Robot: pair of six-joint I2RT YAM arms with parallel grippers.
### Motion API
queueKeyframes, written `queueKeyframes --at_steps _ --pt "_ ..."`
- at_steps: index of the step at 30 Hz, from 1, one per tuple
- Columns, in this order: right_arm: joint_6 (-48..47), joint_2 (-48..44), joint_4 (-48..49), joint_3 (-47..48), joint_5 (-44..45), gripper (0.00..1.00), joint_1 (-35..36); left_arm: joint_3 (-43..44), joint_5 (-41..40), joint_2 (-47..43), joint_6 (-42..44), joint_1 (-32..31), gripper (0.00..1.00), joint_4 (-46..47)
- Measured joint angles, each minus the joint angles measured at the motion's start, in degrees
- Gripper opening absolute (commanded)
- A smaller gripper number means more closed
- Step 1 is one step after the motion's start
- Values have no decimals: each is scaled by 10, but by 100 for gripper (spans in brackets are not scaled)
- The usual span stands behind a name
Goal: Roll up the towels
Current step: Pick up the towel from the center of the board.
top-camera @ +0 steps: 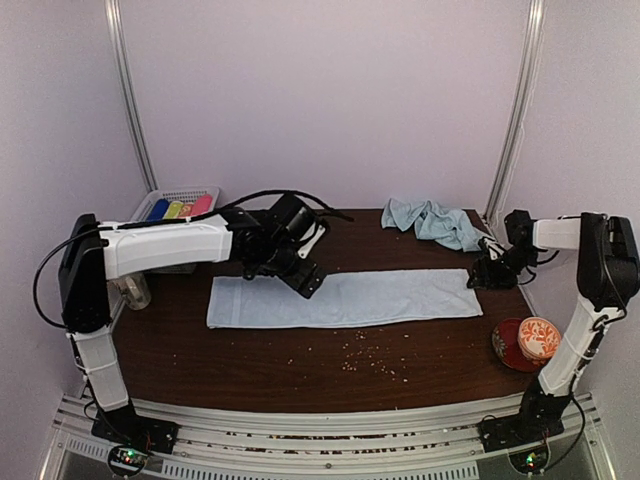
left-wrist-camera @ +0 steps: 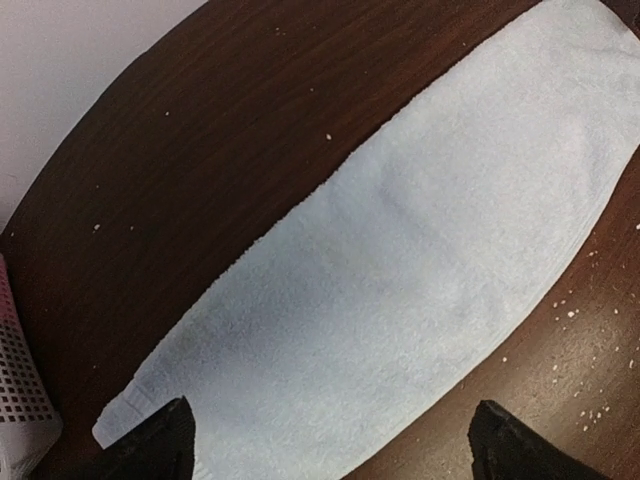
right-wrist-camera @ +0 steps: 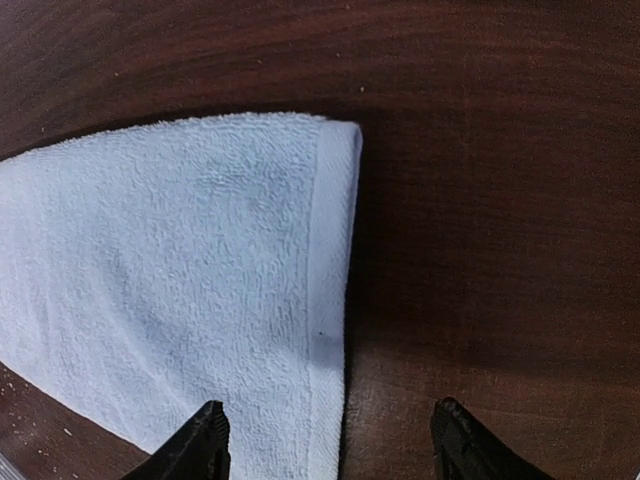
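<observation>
Okay, got one pale blue towel [top-camera: 345,298] spread flat and long across the dark desk [top-camera: 300,370]. Can see the left claw [top-camera: 305,280] hanging over that towel's left part, spread wide open, gripping nothing. Same deal with the right claw [top-camera: 480,275] just above the towel's right end: open, nothing held. Also got a second towel [top-camera: 432,220] lying crumpled behind the flat towel's right end, plus crumbs [top-camera: 365,355] scattered just in front of the flat one.

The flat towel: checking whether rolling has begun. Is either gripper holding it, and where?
Nothing held: left gripper and right gripper both stand open over the flat towel.
</observation>
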Motion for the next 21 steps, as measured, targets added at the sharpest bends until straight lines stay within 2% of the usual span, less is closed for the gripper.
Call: queueKeyframes --at_steps 7,15,21 --pt "5 11 10 -24 13 67 0 -110 -18 -86 -5 0 98 0" --pt "13 17 29 -32 15 50 0 -191 -45 -152 -3 0 98 12" --pt "15 21 40 -33 -6 51 0 -213 -66 -177 3 0 98 34"
